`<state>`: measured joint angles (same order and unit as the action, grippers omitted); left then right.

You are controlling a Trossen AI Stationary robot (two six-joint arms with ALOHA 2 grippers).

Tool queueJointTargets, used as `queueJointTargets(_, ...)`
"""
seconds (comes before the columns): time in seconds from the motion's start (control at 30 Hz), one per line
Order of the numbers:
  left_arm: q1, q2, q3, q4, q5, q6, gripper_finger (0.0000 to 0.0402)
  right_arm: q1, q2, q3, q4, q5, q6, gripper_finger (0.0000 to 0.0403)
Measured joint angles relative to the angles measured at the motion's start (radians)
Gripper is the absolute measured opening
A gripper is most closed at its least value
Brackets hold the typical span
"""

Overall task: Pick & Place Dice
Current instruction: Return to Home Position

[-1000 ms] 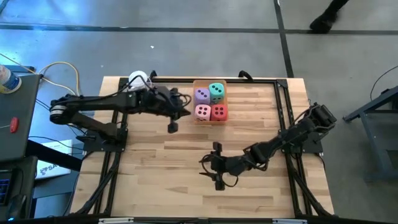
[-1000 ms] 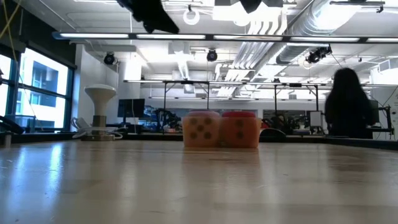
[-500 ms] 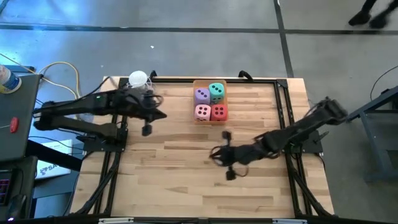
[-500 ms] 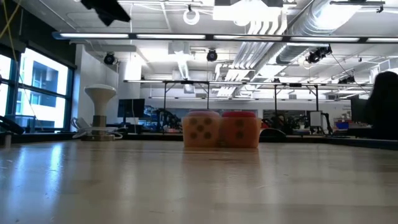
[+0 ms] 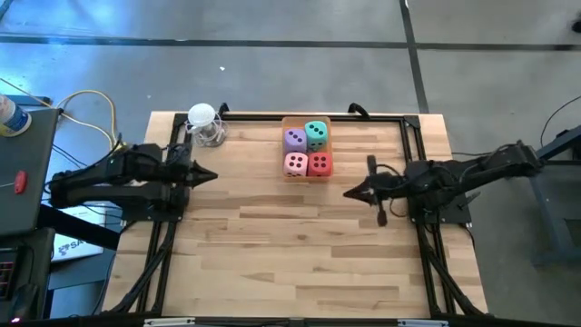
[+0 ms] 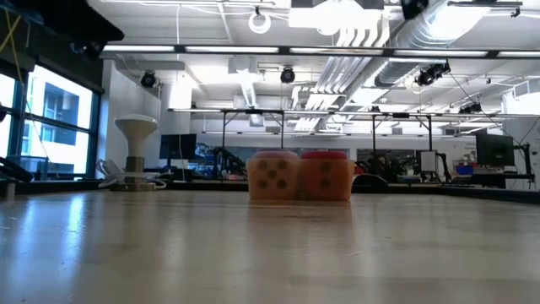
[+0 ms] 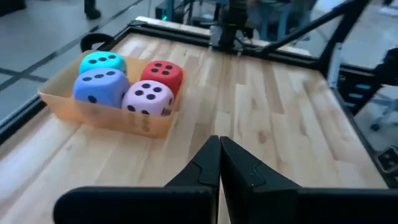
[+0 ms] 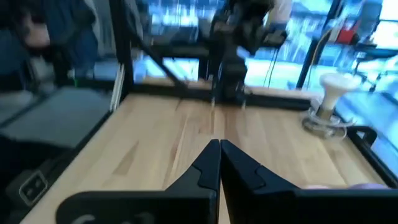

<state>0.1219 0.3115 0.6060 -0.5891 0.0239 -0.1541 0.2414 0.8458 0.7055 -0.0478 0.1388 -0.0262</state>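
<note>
high view: all four dice in the orange bin, both arms at the table's sides

high view shows the orange bin [image 5: 283,150] on the wooden table [image 5: 272,254], by the edge at the picture's top, about midway along it. the four dice fill it in a tight two-by-two block, touching one another: the purple die [image 5: 294,139] and the teal-green die [image 5: 316,133] in the row nearer that edge, the pink die [image 5: 296,163] and the red die [image 5: 320,164] in the row toward the table's middle.

the left gripper [image 5: 213,175] reaches in over the table's left side and points toward the bin, well apart from it. in the left wrist view its two dark fingers [image 7: 205,168] are pressed together with nothing between them, and the bin with its dice lies ahead of them.

the right gripper [image 5: 347,193] reaches in from the table's right side, near the bin's corner by the red die but apart from it. in the right wrist view its fingers [image 8: 205,168] are likewise pressed together and hold nothing.

a white stand [image 5: 204,123] sits at the table's corner beside the left arm, apart from the bin.

the low view looks level across the bare tabletop: the pink and red dice show through the bin's translucent wall, side by side, with the white stand off to one side.
</note>
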Motion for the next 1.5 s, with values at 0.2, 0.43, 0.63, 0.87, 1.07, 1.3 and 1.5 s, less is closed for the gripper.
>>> queueJointTargets(0.2,0.0,-0.128,-0.088,0.023,0.05,-0.007,0.0,-0.006,-0.188,-0.27,0.175,0.014,0.051,0.0001)
queueJointTargets(0.43,0.0,-0.165,-0.109,0.067,0.051,-0.037,0.0,-0.021,-0.298,-0.448,0.394,0.072,0.007,0.0001)
queueJointTargets(0.63,0.0,-0.164,-0.21,0.176,0.059,-0.045,0.0,-0.033,-0.314,-0.506,0.426,0.054,0.008,0.0001)
queueJointTargets(0.87,0.0,-0.164,-0.303,0.273,0.148,-0.005,0.0,-0.033,-0.327,-0.585,0.472,0.016,0.041,0.0001)
queueJointTargets(1.07,0.0,-0.165,-0.362,0.403,0.303,0.019,0.0,-0.033,-0.346,-0.694,0.603,0.09,0.049,0.0001)
queueJointTargets(1.3,0.0,-0.164,-0.416,0.451,0.301,0.028,0.0,-0.033,-0.368,-0.697,0.5,0.107,0.059,0.0002)
queueJointTargets(1.5,0.0,-0.164,-0.427,0.456,0.299,0.029,0.0,-0.033,-0.508,-0.697,0.339,0.12,0.082,0.0002)
